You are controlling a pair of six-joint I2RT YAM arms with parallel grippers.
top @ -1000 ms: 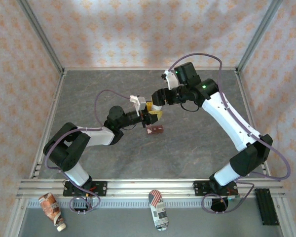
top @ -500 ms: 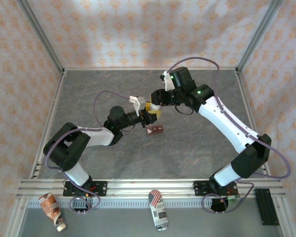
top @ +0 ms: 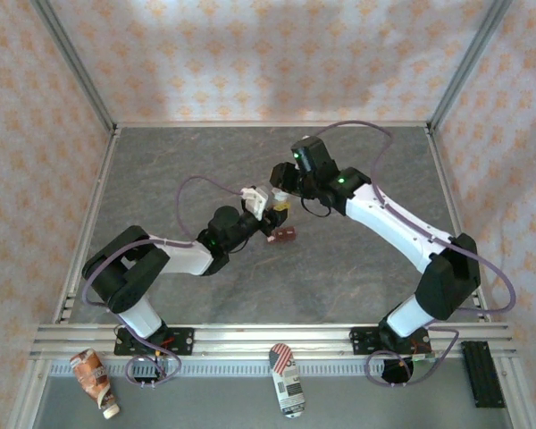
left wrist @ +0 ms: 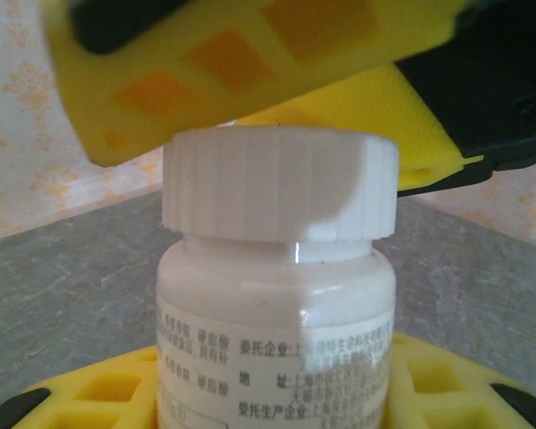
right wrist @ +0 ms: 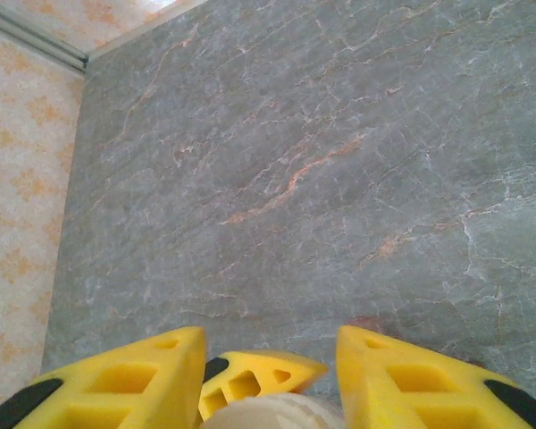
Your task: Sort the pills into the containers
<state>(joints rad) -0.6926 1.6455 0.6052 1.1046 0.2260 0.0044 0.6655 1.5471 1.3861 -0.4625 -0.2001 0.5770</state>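
A small white bottle (left wrist: 277, 322) with a ribbed white cap (left wrist: 281, 183) is held upright above the table, my left gripper (left wrist: 277, 398) shut on its body. In the top view that left gripper (top: 264, 214) meets my right gripper (top: 281, 197) mid-table. My right gripper (right wrist: 270, 344) comes from above, its yellow fingers (left wrist: 250, 63) opening on either side of the cap (right wrist: 268, 416). The dark red-brown container lies on the grey table just in front of the bottle. The pills are hidden.
The grey marble-patterned table (top: 357, 268) has patterned walls on three sides and metal posts at the corners. On the front ledge lie a brown packet (top: 94, 375), a flag-patterned pouch (top: 288, 380) and a black block (top: 482, 374).
My right arm has swung left and lowered over the bottle, and its fingers are opening at the cap. The left wrist has shifted slightly right, still holding the bottle.
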